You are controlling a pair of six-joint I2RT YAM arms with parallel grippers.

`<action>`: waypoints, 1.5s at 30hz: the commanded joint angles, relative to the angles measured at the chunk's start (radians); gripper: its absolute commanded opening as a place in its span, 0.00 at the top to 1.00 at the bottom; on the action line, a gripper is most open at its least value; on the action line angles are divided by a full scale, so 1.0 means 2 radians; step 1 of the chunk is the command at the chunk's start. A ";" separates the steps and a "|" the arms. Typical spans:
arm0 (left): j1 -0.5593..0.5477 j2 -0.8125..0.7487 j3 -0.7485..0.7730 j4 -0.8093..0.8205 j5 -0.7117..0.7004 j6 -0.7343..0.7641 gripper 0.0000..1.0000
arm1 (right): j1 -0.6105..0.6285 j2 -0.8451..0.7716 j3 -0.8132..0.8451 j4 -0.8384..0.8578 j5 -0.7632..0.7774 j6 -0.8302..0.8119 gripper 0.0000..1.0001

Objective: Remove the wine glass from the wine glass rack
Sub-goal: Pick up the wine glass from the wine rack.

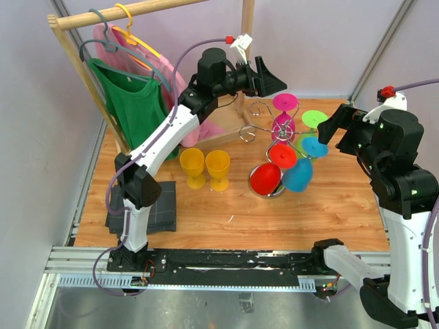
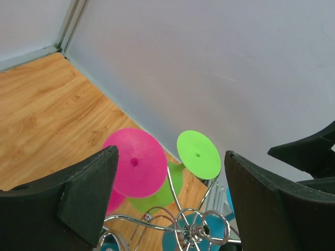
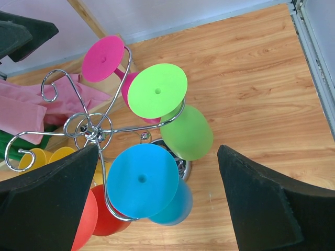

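Observation:
The chrome wine glass rack [image 1: 273, 129] stands mid-table with plastic wine glasses hanging upside down from its hooks: pink [image 1: 285, 103], green [image 1: 315, 120], blue [image 1: 313, 147] and red [image 1: 282, 156]. My left gripper [image 1: 274, 82] hovers open above and behind the rack. In its wrist view the pink foot [image 2: 135, 162], the green foot [image 2: 198, 154] and the rack hub [image 2: 196, 230] show between its fingers, untouched. My right gripper [image 1: 336, 133] is open at the rack's right. Its wrist view looks down on the blue glass foot [image 3: 142, 179], which lies between the fingers without contact.
Two yellow glasses [image 1: 205, 166] stand upright left of the rack. A wooden clothes rack [image 1: 137, 14] with hangers, a green shirt [image 1: 134, 110] and a pink garment fills the back left. A dark folded cloth [image 1: 147, 205] lies by the left arm's base.

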 commanded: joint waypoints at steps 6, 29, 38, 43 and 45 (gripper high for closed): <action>0.009 0.019 -0.009 0.002 -0.016 -0.042 0.14 | -0.006 -0.011 -0.011 -0.007 0.007 0.009 0.01; 0.026 0.031 -0.041 0.017 0.017 -0.111 0.17 | -0.006 -0.006 -0.013 -0.004 -0.003 0.019 0.01; 0.026 0.031 -0.049 0.031 0.032 -0.137 0.25 | -0.006 -0.007 -0.019 0.000 -0.007 0.021 0.01; 0.026 0.029 -0.057 0.034 0.037 -0.144 0.27 | -0.006 -0.006 -0.022 0.004 -0.009 0.022 0.01; 0.026 0.029 -0.059 0.034 0.039 -0.145 0.27 | -0.006 -0.005 -0.022 0.005 -0.010 0.022 0.01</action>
